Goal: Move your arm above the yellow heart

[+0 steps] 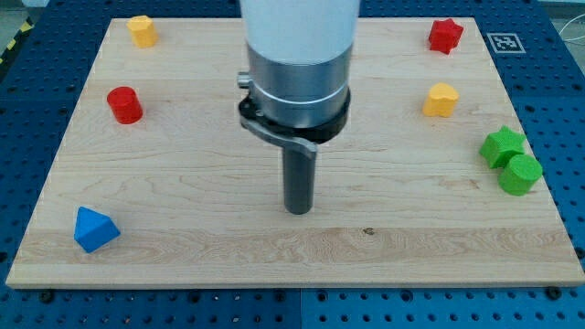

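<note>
My tip (299, 210) rests on bare board, touching no block, pushing nothing. Yellow heart (441, 100) lies well off toward view's right and top from tip. Other yellow block (142, 30) sits far to upper left. Judgement: next move heads right and up, path clear.

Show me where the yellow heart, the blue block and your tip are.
yellow heart (441, 99), camera view, top face.
blue block (94, 228), camera view, front face.
my tip (298, 209), camera view, rod's lower end.
</note>
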`<action>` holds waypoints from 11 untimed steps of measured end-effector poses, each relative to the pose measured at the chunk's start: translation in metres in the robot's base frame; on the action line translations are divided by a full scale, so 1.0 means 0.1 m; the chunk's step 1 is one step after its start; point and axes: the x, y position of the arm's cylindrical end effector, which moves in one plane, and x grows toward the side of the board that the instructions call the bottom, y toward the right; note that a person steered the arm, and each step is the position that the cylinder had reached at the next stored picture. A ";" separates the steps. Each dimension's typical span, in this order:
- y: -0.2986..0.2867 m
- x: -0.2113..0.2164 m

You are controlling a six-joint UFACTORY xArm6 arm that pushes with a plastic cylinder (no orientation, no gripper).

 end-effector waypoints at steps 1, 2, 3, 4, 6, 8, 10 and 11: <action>0.16 -0.21; 0.18 -0.59; 0.21 -0.78; 0.25 -1.18; 0.44 -1.65; 1.01 -2.05; 2.04 -2.06; 2.19 -1.96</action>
